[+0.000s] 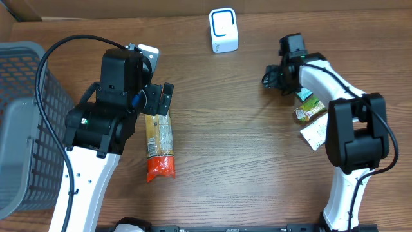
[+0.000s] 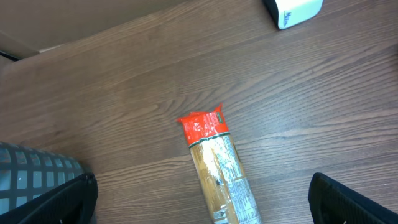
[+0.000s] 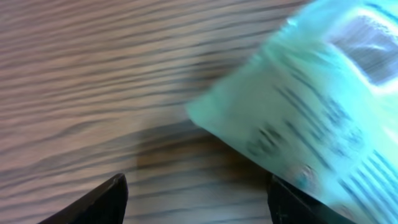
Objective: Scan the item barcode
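A long spaghetti packet (image 1: 159,138) is seen lying flat on the wooden tabletop (image 1: 238,161), left of centre. Its clear film shows pale yellow strands, a printed label is carried along its body, and one end is capped in red-orange. The left gripper (image 1: 158,100) is held above the packet's other end, its jaws spread wide with nothing between them. A white scanner (image 1: 223,30) with a blue outline is stood at the far edge. The right gripper (image 3: 196,186) is held low with its jaws parted, and a blurred mint-green packet (image 3: 311,106) is seen by one finger, not pinched. A grey basket (image 1: 19,116) is placed at the left.
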You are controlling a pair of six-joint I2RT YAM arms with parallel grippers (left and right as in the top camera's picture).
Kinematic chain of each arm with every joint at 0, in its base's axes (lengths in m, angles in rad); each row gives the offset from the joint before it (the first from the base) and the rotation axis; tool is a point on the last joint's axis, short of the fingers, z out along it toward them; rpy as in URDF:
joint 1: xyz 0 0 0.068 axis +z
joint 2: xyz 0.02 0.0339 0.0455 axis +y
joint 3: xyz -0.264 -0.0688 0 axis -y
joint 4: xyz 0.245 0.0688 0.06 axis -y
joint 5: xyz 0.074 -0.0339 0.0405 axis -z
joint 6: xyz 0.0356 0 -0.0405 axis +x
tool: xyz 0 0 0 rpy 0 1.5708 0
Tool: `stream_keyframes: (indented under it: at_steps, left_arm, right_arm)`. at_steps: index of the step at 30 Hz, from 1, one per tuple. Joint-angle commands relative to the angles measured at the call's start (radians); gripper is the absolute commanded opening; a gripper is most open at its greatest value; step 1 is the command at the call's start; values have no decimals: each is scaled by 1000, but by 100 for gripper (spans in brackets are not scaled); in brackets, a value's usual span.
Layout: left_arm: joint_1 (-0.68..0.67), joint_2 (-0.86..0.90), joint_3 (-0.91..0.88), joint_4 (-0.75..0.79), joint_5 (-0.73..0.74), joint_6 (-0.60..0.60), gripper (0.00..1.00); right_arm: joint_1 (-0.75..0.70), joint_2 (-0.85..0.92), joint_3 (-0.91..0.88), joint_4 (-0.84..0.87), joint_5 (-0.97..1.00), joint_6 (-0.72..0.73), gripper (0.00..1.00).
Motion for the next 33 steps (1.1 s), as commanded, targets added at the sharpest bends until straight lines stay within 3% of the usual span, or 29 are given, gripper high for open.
stream_keyframes:
  at_steps: [1,8,18,25,29,33]
  left_arm:
    - [-1,3,8,1,-10,16,100]
    - [-1,3,8,1,-10,16,100]
    - [-1,3,8,1,-10,16,100]
    - [-1,3,8,1,-10,16,100]
    - [-1,3,8,1,-10,16,99]
    - [-1,3,8,1,-10,16,99]
  right_arm:
    - [-76,1,-8,-45,82,60,72]
    - [-156,0,-8,-93,23,20,72]
    - [-161,-75,36,-158,-125,-25,74]
    - [-149,-232,42,-323,-363,-95,75]
    - [-109,-243,37,-457,-371,-124,80]
    - [-64,-241,-6,-488,-354,-122,82]
